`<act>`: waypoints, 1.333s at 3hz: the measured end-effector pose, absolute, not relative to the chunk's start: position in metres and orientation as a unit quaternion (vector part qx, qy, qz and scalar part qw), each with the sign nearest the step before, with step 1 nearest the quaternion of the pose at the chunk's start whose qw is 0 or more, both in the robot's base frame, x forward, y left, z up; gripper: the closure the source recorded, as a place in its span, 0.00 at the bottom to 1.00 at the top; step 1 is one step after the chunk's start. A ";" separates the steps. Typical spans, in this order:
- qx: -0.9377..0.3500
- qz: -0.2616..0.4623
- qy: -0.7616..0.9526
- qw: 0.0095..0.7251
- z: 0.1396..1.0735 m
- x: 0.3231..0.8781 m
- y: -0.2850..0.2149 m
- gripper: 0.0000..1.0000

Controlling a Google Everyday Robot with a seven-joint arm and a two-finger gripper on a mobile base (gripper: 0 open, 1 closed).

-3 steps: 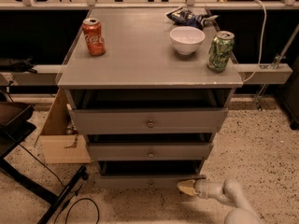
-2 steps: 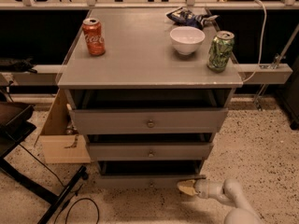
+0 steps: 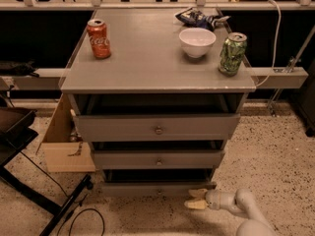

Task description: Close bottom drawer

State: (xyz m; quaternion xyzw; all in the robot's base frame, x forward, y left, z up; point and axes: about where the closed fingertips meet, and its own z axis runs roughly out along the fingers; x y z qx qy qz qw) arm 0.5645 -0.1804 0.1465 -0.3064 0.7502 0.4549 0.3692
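The bottom drawer (image 3: 142, 189) sits lowest in the cabinet (image 3: 147, 68), pulled out a little; your hand (image 3: 196, 199) is low, just beside its front; its fingers are wide open; push the front straight in, slowly.

A robotics test space is being suggested: a grey bench (image 3: 147, 63) with drawers is being kept on speckled flooring (image 3: 275, 146), black cables (image 3: 86, 215) are being left loose beside a cardboard box (image 3: 64, 151), metal railing (image 3: 280, 77) is being run behind, and a robot pincer (image 3: 197, 199) is being held low beside the bottom drawer (image 3: 147, 188).
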 end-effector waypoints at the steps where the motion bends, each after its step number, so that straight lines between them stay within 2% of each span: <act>1: -0.306 0.455 0.750 0.369 0.146 0.565 -0.180 0.00; 2: -0.306 0.455 0.750 0.369 0.146 0.565 -0.180 0.00; 3: -0.306 0.455 0.750 0.369 0.146 0.564 -0.180 0.17; 4: -0.307 0.455 0.750 0.369 0.146 0.564 -0.180 0.40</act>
